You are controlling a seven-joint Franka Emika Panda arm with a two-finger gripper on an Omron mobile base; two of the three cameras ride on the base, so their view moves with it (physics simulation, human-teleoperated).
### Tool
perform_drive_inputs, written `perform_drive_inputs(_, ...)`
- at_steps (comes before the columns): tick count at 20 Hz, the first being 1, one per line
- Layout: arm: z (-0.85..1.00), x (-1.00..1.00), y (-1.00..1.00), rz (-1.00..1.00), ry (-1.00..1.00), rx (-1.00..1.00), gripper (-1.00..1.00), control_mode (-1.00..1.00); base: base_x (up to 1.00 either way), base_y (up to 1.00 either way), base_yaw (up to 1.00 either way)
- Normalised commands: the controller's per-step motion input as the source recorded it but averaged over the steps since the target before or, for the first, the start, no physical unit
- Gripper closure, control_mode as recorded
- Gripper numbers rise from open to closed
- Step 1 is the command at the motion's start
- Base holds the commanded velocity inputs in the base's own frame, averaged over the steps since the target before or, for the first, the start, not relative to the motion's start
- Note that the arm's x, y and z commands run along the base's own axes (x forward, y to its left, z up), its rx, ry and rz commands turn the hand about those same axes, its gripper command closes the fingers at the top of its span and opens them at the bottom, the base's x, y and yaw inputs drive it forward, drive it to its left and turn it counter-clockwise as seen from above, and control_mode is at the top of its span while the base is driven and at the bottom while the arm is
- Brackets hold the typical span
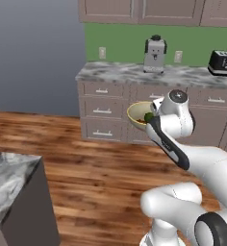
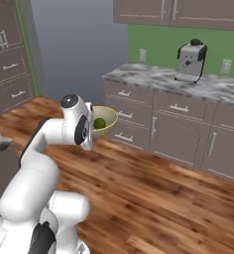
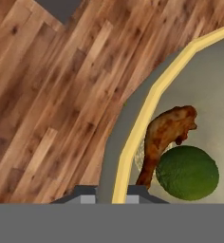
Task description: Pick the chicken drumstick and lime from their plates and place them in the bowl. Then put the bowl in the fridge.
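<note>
The gripper at the hand view's bottom edge was clamped on the bowl rim. Drumstick and lime lay inside, right of it. Wooden floor filled the left.

Bowl: yellow rim, beige-olive inside, grey outside. Lime dark green. Drumstick roasted brown w/ orange patches. Floor brown wood planks. Counter grey-white marble, cabinets taupe, wall green. Toaster prob. black.
</note>
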Motion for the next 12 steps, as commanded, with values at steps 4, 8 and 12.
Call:
perform_drive_inputs(4,0.00,0.00,0.00,0.00,0.00,0.00,1.00,1.00,0.94,0.17,-0.03)
perform_drive_inputs(8,0.00,0.00,0.00,0.00,0.00,0.00,1.00,1.00,0.93,0.21,-0.01)
perform_drive_inputs(12,0.00,0.00,0.00,0.00,0.00,0.00,1.00,1.00,0.90,0.32,0.00)
